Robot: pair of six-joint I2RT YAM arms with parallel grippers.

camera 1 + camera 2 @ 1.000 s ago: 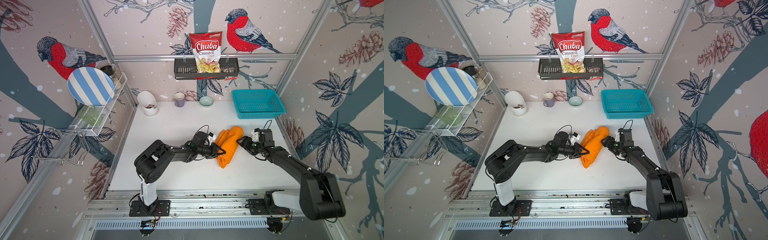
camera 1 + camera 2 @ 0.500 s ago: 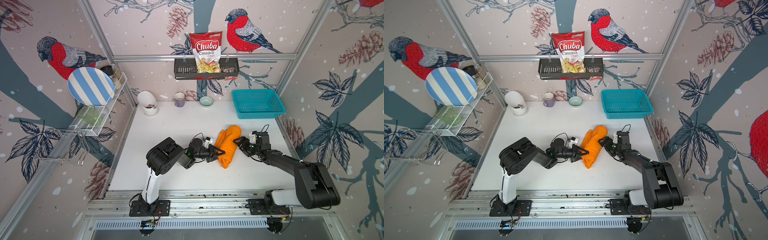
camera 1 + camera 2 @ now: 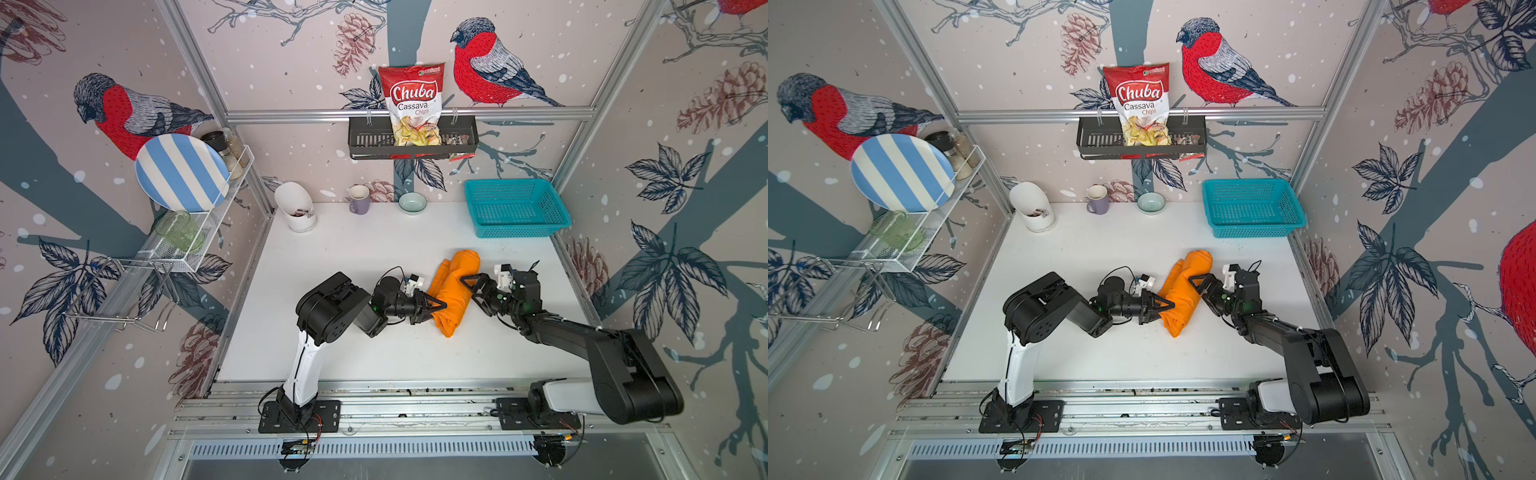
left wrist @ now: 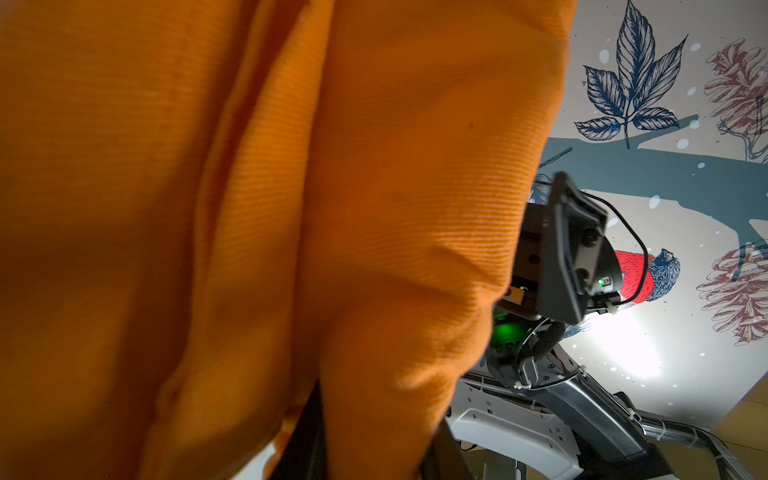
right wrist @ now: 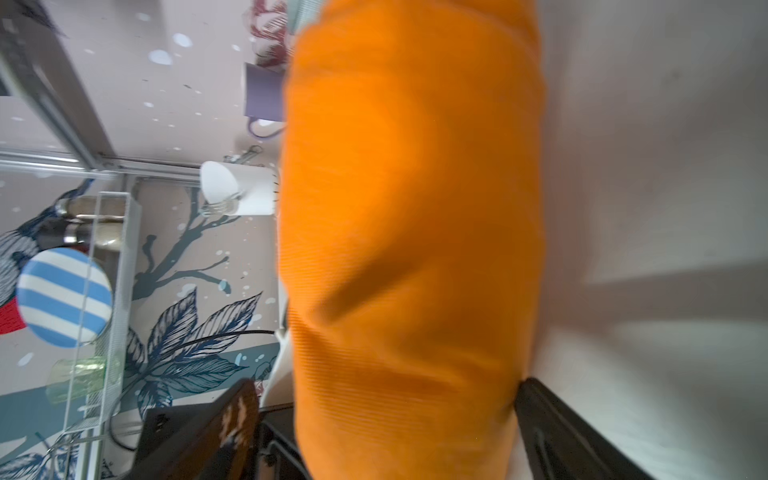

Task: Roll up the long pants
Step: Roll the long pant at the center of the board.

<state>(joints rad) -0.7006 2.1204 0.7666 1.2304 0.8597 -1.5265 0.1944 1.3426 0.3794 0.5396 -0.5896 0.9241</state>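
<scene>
We see the long pants bunched into a loose orange roll on the white table, in front of the teal basket, toward the arm bases. Our left gripper is narrowly pinched on the roll's side away from the basket. Our right gripper stands wide, its fingers on either side of the roll.
</scene>
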